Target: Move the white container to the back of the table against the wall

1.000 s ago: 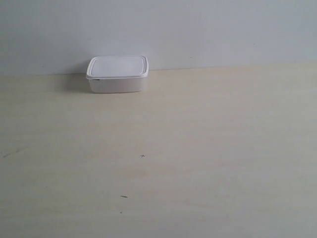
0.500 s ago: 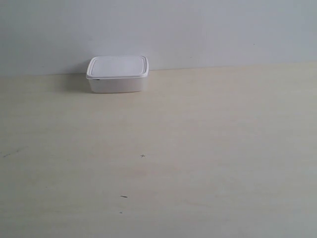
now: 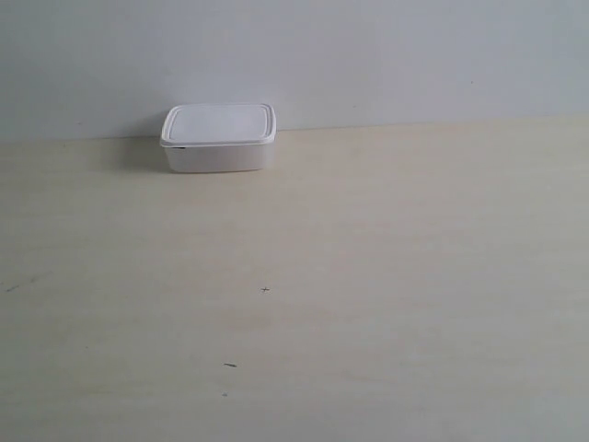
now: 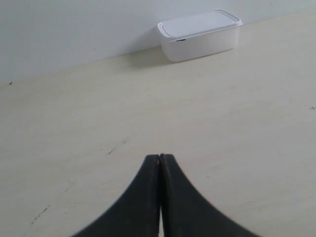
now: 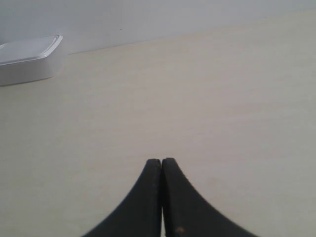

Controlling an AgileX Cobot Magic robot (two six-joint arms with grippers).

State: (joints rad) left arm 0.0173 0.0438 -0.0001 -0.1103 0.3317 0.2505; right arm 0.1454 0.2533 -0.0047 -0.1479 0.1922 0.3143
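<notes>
Your lidded shallow white plastic container (image 3: 218,138), contents hidden, sits against the grey-white wall (image 3: 386,55); left gripper (image 4: 160,160) and right gripper (image 5: 161,163) pinched together, empty.

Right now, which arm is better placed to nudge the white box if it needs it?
Left, likely: the left pincer, shut, faces the whole box; the right pincer, also shut, sees it cut off at the frame edge. Neither touches it.
</notes>
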